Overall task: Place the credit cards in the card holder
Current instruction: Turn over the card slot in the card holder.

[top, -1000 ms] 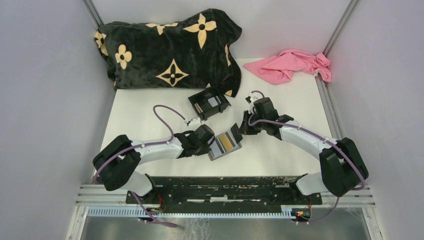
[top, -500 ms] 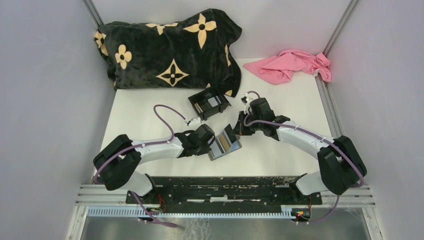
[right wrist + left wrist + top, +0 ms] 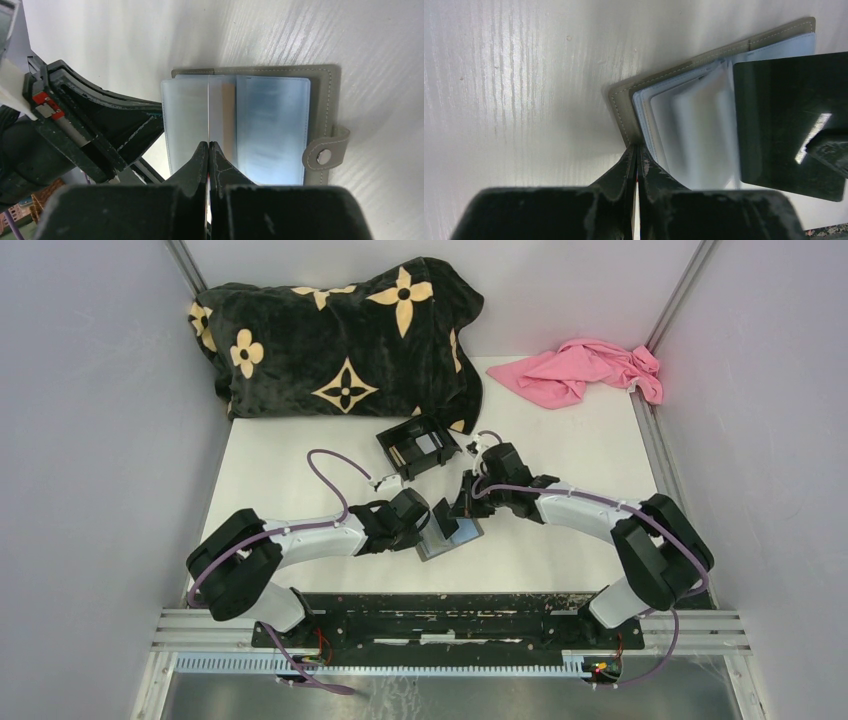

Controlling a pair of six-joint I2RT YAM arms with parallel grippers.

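Note:
The grey card holder (image 3: 436, 548) lies open on the white table, clear sleeves up, its clasp tab (image 3: 325, 150) at one side. My left gripper (image 3: 637, 147) is shut on the edge of its grey cover (image 3: 623, 112). My right gripper (image 3: 208, 145) is shut on a black credit card (image 3: 784, 120), which stands on edge over the open sleeves; in the right wrist view it shows only as a thin line. A tan card (image 3: 227, 107) shows inside a sleeve. From above, the right gripper (image 3: 458, 512) is over the holder, close to the left gripper (image 3: 428, 530).
A black plastic box (image 3: 418, 445) with a silvery card (image 3: 430, 443) in it stands just behind the grippers. A black pillow with tan flowers (image 3: 340, 335) fills the back left. A pink cloth (image 3: 585, 370) lies at the back right. Grey walls close in both sides.
My right gripper has moved left and nearer with the black card, from beside the holder to over its open sleeves, covering the gold card from above. The left gripper has kept its grip.

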